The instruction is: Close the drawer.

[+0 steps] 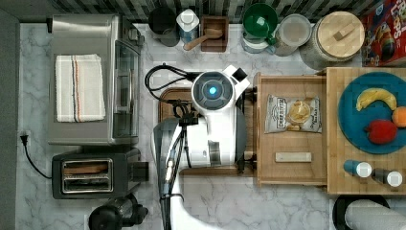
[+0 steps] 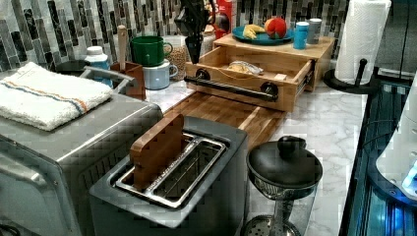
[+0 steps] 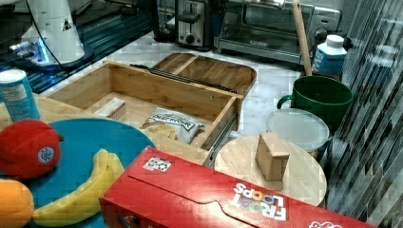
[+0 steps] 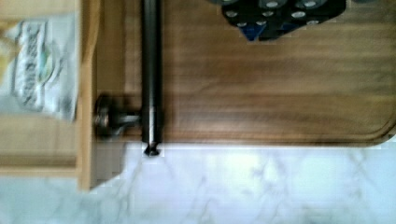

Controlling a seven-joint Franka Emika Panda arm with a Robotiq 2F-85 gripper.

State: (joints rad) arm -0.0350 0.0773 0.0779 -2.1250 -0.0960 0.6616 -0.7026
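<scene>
The drawer (image 2: 251,73) stands pulled fully out, its handle (image 4: 150,77) just beside the jaws, which are almost shut.

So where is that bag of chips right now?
The bag of chips lies flat inside the open drawer, toward the top view's upper half, with a small pale block below it and the blue plate to its right.

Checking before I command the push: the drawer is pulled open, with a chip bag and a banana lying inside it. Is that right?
Not quite. The drawer is pulled open and the chip bag lies inside, but the second item in it is a small wooden block, as the top view shows. The banana sits on the blue plate beside the drawer.
</scene>
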